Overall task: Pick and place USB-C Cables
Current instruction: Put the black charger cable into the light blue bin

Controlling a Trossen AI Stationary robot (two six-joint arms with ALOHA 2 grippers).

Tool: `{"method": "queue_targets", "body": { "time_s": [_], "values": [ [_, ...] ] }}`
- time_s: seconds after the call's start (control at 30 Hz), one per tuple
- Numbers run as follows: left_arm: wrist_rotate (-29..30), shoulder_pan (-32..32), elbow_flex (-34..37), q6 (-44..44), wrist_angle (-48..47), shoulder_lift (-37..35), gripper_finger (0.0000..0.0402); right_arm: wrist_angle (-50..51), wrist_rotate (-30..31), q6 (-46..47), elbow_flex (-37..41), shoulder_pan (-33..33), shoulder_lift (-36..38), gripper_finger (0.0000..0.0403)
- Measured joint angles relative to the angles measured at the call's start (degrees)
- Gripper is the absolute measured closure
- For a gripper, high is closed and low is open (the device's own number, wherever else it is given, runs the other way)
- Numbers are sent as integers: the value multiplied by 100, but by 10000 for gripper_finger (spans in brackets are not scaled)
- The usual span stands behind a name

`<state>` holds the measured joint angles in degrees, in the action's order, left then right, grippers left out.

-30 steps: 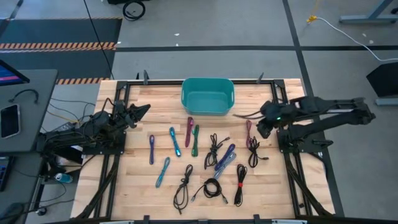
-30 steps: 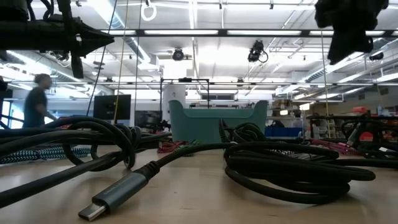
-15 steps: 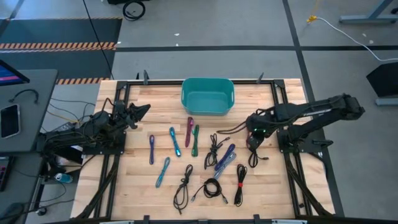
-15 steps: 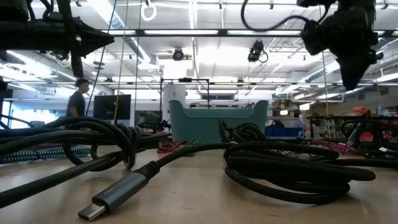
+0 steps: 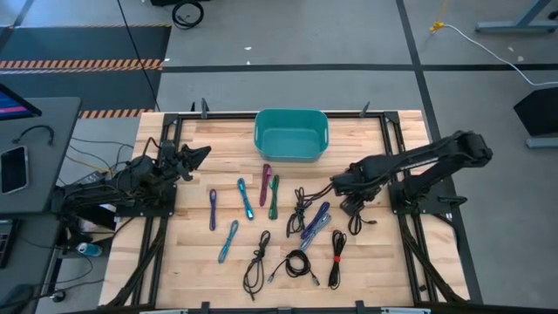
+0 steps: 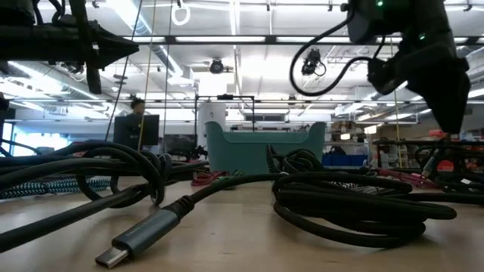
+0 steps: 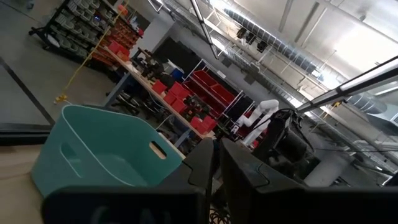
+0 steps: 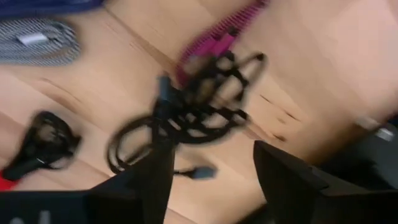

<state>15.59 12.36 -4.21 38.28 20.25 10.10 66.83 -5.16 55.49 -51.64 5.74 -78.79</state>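
Note:
Several USB-C cables lie spread over the wooden table, black, blue, purple, green and magenta; among them are a magenta one (image 5: 265,183) and a black coil (image 5: 296,264). My right gripper (image 5: 351,207) points down, open, above a tangled black cable (image 8: 199,109) that lies partly over a magenta cable (image 8: 217,38). Its fingers (image 8: 155,177) stand apart over the table and touch nothing. My left gripper (image 5: 202,153) waits shut above the table's far left, pointing at the teal bin (image 5: 291,133).
The teal bin (image 6: 257,147) stands at the middle of the far edge. A black cable with a red tie (image 8: 37,146) and a striped blue cable (image 8: 46,40) lie close to my right gripper. A person (image 6: 137,113) walks in the room behind.
My right gripper has swung from beside the far right frame toward the table's middle and near side and has come down. It has tipped from slanting to pointing down and now stands over the black and magenta cables. No cable has moved.

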Motion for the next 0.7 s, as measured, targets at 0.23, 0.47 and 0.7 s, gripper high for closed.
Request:
{"method": "queue_targets", "body": {
  "time_s": [0.23,0.47,0.7],
  "values": [
    [-2,0,0,1,0,1,365,-405,-56,-14,0,72,-569,153],
    [-2,0,0,-1,0,1,365,-417,18,-158,0,190,-1143,159],
    [-4,0,0,-2,0,1,365,-448,56,-158,0,203,-1632,233]
  ]
}}
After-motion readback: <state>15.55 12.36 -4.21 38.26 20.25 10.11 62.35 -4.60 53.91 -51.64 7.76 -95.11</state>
